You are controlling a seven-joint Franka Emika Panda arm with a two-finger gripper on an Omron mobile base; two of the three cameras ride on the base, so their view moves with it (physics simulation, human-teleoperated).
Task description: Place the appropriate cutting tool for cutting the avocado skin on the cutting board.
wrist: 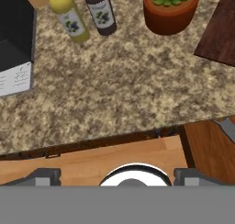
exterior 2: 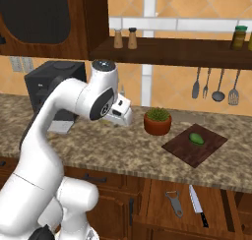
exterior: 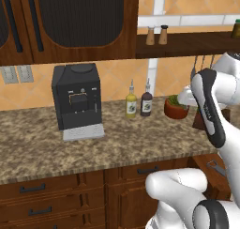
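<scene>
The cutting tool (exterior 2: 196, 200), a slim knife with a pale pointed blade and dark handle, lies in the open drawer (exterior 2: 156, 200) below the counter. Up on the counter, the dark reddish cutting board (exterior 2: 183, 150) carries the small green avocado (exterior 2: 196, 138); one corner of the board (wrist: 221, 31) reaches into the hand view. My gripper (exterior 2: 120, 120) hangs over the counter left of the board, pointing down, well apart from the knife. Its fingertips (wrist: 44, 176) stand wide apart with nothing between them, so it is open.
A dark grey tool with a ringed end (exterior 2: 173, 203) lies beside the knife. A potted plant (exterior 2: 157, 121) stands left of the board, two bottles (exterior: 131, 104) further left, then a black coffee machine (exterior: 77, 101). Long-handled utensils (exterior 2: 214, 85) hang on the wall.
</scene>
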